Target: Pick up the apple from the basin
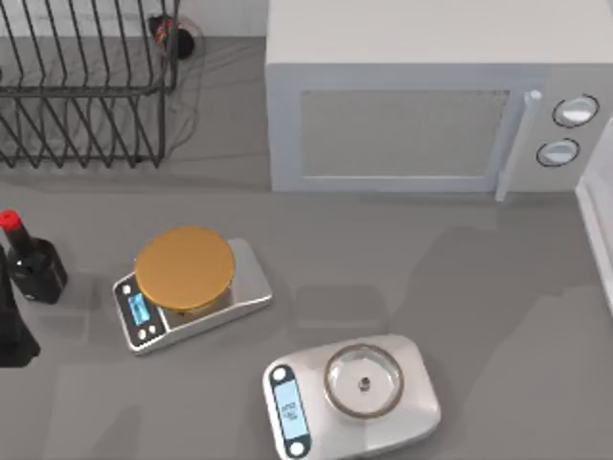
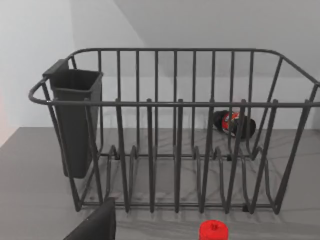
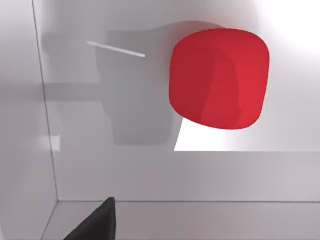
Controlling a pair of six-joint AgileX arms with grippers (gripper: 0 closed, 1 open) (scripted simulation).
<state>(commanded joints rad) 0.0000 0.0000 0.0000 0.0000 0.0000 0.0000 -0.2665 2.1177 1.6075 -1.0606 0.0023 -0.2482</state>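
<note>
Close beneath my right wrist camera, the plain bright-red rounded apple (image 3: 218,77) lies on the pale basin (image 3: 150,175) floor, away from its walls. I judge this the approach; next, descend and centre. Whether either gripper is open, I cannot tell.

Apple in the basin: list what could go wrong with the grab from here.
1. In the right wrist view the apple is smooth and rounded, so the right claw's fingers may slip off it.
2. It lies on the pale basin floor with a wall nearby; a finger might scrape that wall going down.
3. Shadow covers part of the apple, which could throw off the aim.
</note>
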